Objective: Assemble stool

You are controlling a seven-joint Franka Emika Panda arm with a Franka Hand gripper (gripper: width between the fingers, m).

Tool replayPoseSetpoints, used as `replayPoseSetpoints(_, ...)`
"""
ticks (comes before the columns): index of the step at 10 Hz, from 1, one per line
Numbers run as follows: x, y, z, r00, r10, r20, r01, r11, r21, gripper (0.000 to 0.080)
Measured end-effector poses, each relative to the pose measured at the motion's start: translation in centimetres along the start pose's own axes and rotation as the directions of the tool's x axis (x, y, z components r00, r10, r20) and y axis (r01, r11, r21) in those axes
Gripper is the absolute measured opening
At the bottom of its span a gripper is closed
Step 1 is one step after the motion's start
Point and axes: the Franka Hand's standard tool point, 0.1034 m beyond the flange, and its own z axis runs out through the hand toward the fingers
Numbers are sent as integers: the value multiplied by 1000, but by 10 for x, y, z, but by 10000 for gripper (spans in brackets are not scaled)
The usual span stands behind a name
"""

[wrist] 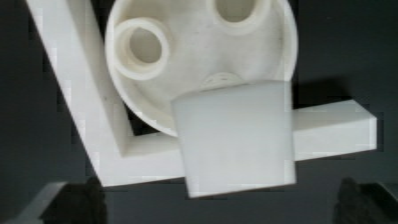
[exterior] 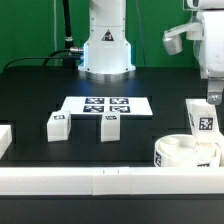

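The round white seat (exterior: pixel 184 152) lies at the front of the exterior view's right, pushed into the corner of the white rails. One white leg (exterior: pixel 200 119) with a tag stands upright on it. My gripper (exterior: pixel 212 97) is just above that leg, open. In the wrist view the leg (wrist: pixel 238 140) juts up from the seat (wrist: pixel 169 50), whose round sockets show. My dark fingers (wrist: pixel 71 205) stand wide on either side of the leg, apart from it; the gripper (wrist: pixel 217 206) holds nothing. Two more tagged legs (exterior: pixel 57 125) (exterior: pixel 110 127) lie on the table.
The marker board (exterior: pixel 105 104) lies in the middle of the black table. A long white rail (exterior: pixel 100 181) runs along the front edge, and its corner (wrist: pixel 86 110) wraps the seat. A white block (exterior: pixel 4 140) sits at the exterior view's left. The robot base (exterior: pixel 106 45) stands behind.
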Motion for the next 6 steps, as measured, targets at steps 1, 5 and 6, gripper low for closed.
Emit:
replayPoseSetpoints(1,-2,0,3,1000,-16,1,16,1000,4,649)
replayPoseSetpoints(5,-5,0,15,999,-36,-4,36,999,4,649)
replayPoseSetpoints(6,-4,1,16,999,-36,-5,36,999,3,649)
